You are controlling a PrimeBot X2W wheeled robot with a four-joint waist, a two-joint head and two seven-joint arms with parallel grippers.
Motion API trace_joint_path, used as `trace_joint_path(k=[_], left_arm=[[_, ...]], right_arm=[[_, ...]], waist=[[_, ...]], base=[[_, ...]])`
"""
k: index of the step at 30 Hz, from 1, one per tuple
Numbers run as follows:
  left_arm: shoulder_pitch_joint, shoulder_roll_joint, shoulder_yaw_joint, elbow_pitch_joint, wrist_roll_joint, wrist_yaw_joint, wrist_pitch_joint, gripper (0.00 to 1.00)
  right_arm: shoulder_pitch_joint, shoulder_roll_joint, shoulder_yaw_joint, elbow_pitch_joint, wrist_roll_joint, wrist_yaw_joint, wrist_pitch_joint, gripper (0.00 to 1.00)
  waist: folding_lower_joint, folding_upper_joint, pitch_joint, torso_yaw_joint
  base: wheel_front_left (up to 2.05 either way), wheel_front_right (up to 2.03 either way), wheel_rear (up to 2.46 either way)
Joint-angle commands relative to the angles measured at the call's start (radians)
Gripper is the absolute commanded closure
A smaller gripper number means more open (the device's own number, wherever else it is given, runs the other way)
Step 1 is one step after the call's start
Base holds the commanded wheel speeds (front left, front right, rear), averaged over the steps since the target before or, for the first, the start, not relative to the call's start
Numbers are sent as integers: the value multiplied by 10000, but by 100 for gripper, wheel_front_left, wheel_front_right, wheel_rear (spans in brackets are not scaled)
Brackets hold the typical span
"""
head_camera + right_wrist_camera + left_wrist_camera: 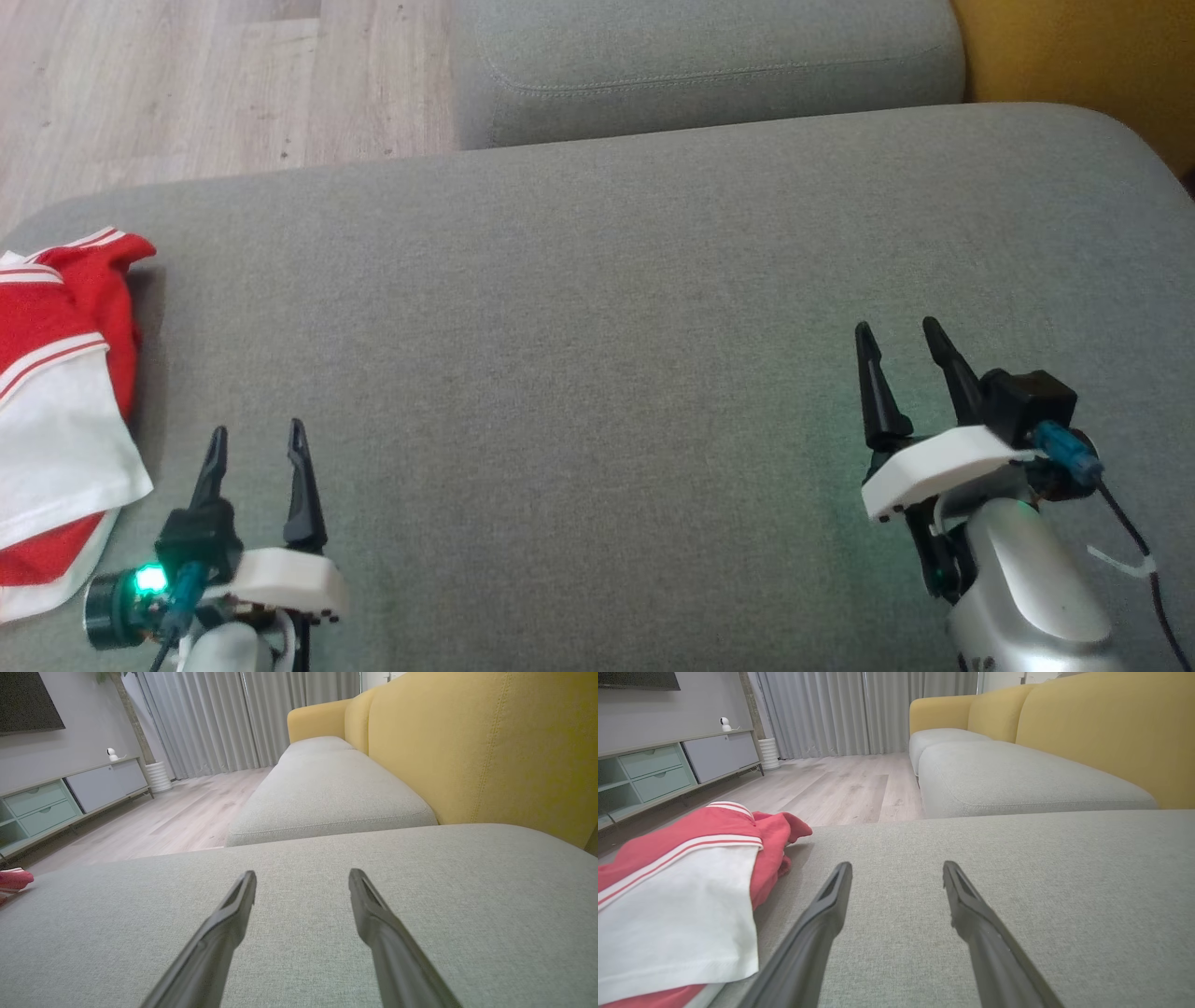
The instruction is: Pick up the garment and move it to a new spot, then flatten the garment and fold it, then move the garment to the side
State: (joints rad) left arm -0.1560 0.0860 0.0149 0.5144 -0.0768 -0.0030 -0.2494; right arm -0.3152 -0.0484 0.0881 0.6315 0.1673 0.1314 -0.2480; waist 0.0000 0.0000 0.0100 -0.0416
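**Garment (56,392):** A red and white item with striped trim is lying loosely bunched at the left edge of the grey seat cushion (597,373). Part of it is running off the left border of the head view. A white panel is lying uppermost, with red cloth showing above and below it. It is not lying flat, and folds are showing along its right side.

**Left end effector (259,429):** It is sitting low over the cushion at the lower left of the head view, just to the right of the garment and apart from it. Its two dark fingers are standing well apart and are gripping nothing. In the left wrist view the garment is lying left of the fingers, with its white hem close to the left finger. Bare cushion fabric is showing between the fingers.

**Right end effector (894,325):** It is sitting over the right part of the seat cushion, well apart from the garment. Its fingers are likewise spread and are holding nothing. Whether they are touching the cushion cannot be told.

**Surroundings:** A second grey cushion (709,65) is lying beyond the first. A yellow backrest (490,742) is rising along the right, and a wooden floor (215,84) is showing at the upper left. A low cabinet (668,765) and grey curtains (840,709) are standing across the room.
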Motion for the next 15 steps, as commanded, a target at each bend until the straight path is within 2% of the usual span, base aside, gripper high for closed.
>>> trace_joint_path(k=[1, 9, 15], left_arm=[[-220, 98, 448, -331, -19, 29, -124, 0], [-163, -8, 662, -378, 74, -94, -124, 0], [-187, -98, 750, -346, 154, -154, -124, 0]], right_arm=[[-257, -19, 147, -373, 28, -7, -137, 0], [-134, -18, 105, -445, 64, -7, -137, 0], [-104, -18, 332, -483, 125, -7, -137, 0]], waist=[[0, 0, -15, 7], [0, 0, 13, 143], [0, 0, 63, 732]], base=[[0, 0, 0], [0, 0, 0], [0, 0, 0]])
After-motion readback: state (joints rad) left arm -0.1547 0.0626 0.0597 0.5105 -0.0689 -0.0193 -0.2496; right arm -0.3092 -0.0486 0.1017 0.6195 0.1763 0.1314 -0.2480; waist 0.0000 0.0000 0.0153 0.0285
